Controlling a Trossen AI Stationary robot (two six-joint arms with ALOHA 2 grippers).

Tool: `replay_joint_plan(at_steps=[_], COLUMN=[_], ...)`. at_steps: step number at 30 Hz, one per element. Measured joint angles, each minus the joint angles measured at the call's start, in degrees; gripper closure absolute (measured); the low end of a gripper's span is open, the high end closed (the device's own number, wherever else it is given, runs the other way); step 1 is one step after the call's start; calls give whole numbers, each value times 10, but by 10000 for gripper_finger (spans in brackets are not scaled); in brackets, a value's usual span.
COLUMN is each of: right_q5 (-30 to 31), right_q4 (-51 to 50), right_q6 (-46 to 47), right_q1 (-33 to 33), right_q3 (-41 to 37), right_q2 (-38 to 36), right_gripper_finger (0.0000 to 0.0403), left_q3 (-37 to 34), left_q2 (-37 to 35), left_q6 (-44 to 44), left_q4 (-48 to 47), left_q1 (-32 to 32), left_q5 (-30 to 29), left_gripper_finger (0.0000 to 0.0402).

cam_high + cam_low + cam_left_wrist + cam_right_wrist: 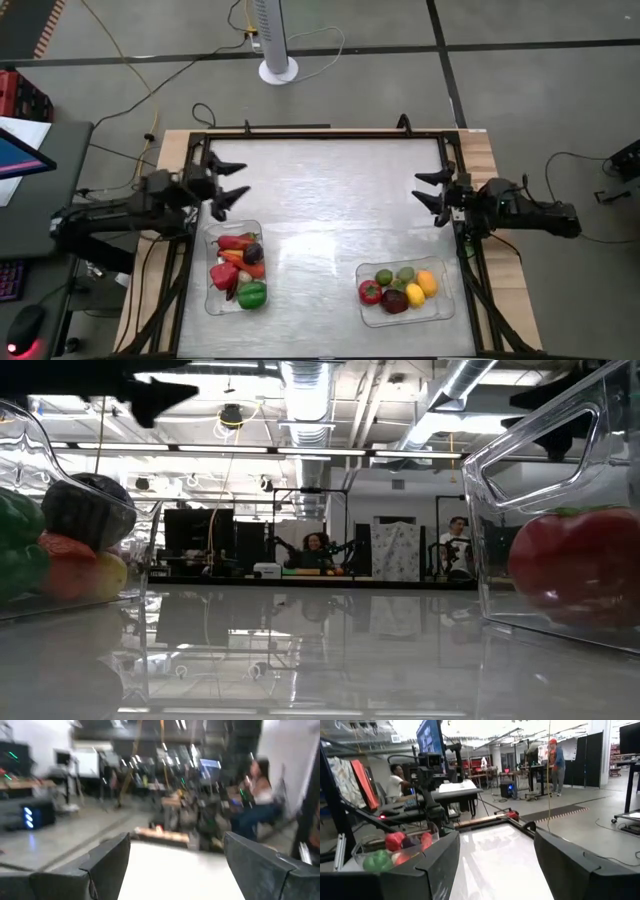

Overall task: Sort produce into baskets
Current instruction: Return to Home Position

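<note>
Left tool point(238, 180) hangs wide open and empty at the left edge of the bench point(330, 200). The left tray point(213, 232) lies just below it in the high view, loaded with red peppers point(236, 242), a dark purple piece point(253, 252) and a green pepper point(252, 294). Over at the right edge, right tool point(420, 187) gapes wide too, gripping nothing. The right tray point(442, 266) sits near it, carrying a tomato point(370, 291), green limes point(384, 276), a lemon point(415, 294) and an orange piece point(428, 283). The trays stand well apart, shiny bench top between them.
</note>
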Motion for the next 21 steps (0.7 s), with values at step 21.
replay_joint_plan(at_steps=[21], right_q5=[3], right_q4=[-22], right_q6=[1], right_q1=[0], right_q3=[0], right_q2=[1], right_gripper_finger=[121], left_q3=[-159], left_q2=[-243], left_q6=[19], left_q4=[-46], left_q1=[0], left_q5=[-44], left_gripper_finger=[100])
